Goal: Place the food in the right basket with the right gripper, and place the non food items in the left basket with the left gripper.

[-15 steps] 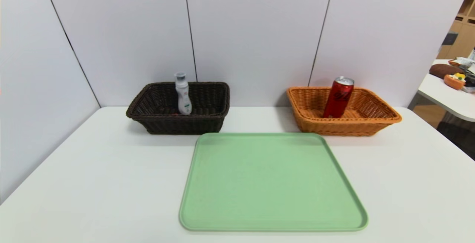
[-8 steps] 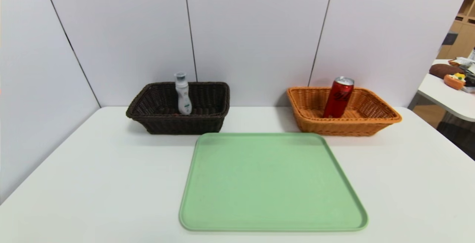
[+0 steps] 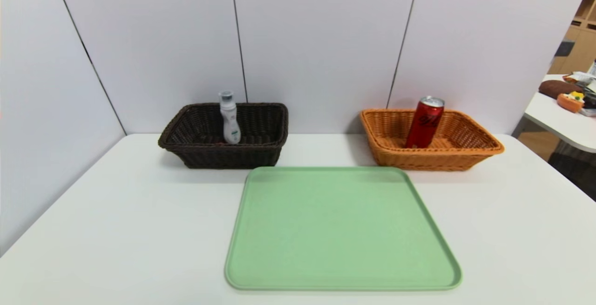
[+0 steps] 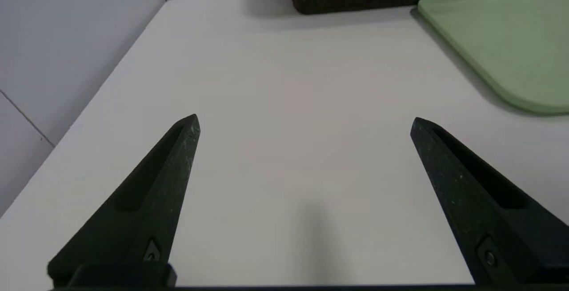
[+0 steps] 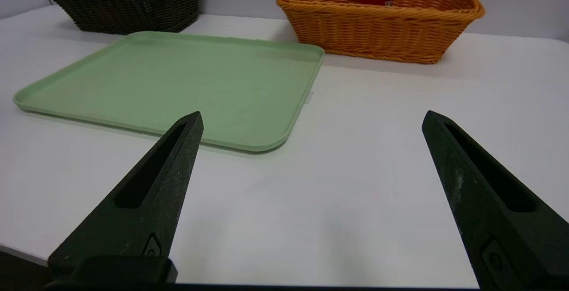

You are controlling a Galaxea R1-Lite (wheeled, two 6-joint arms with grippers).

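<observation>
White panel walls (image 3: pixel 321 39) behind and on the left, dark seams between panels, meeting at the back-left corner. White table (image 3: pixel 116 230), matte, no marks showing. Off the right edge: second white table (image 3: pixel 558 123) with some clutter too small to identify, wooden shelving beyond it. Green tray (image 3: pixel 342 230) flat at centre of the main table, nothing on it, back edge just short of both baskets. Dark basket (image 3: pixel 223 153) at back left near the wall, orange basket (image 3: pixel 430 156) at back right, well apart, tray centred in front of the gap. Can (image 3: pixel 424 122) standing in the orange basket, tilted slightly, top above the rim. Bottle (image 3: pixel 230 118) upright in the dark basket, cap above the rim. Faint red patch through the dark basket's weave in the left wrist view, can't tell what. Left gripper (image 4: pixel 304 122) low over bare table at the near left, fingers spread wide, holding nothing, pointing toward the dark basket. Right gripper (image 5: pixel 313 117) over the near right of the table beside the tray's corner, fingers spread wide, holding nothing, orange basket ahead. Neither arm visible from the head.
</observation>
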